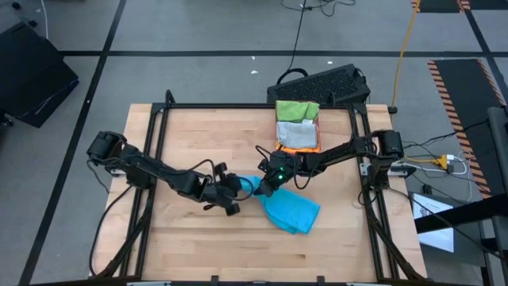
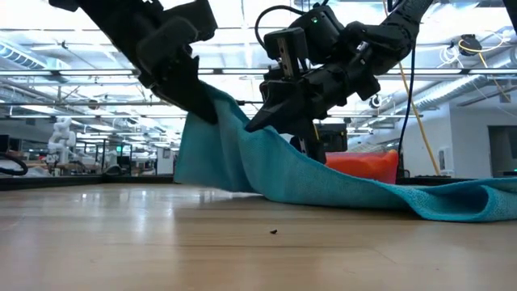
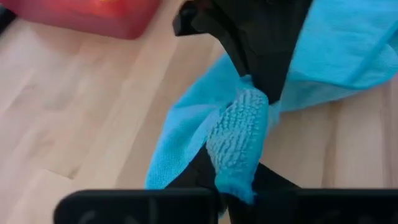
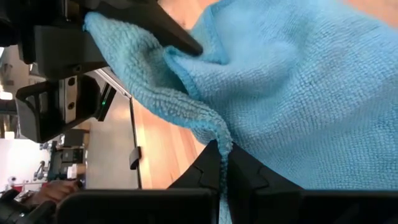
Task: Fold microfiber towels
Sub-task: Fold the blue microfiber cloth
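While both grippers, left gripper (image 1: 238, 191) and right gripper (image 1: 267, 187), clench one blue towel (image 1: 290, 211), tray (image 1: 298, 143) holds perhaps three.

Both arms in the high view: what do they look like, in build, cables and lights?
The left arm and right arm are black, jointed and slim, with loose black cables looping along them. The right arm shows a small green light near its wrist.

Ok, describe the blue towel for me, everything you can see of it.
The blue towel is a bright blue, nubby microfiber cloth, crumpled rather than flat. Most of it lies on the wooden table, near the middle. One edge is lifted off the table, pinched by the left pincer and the right pincer, both shut on it close together, so the cloth slopes down from them to the table.
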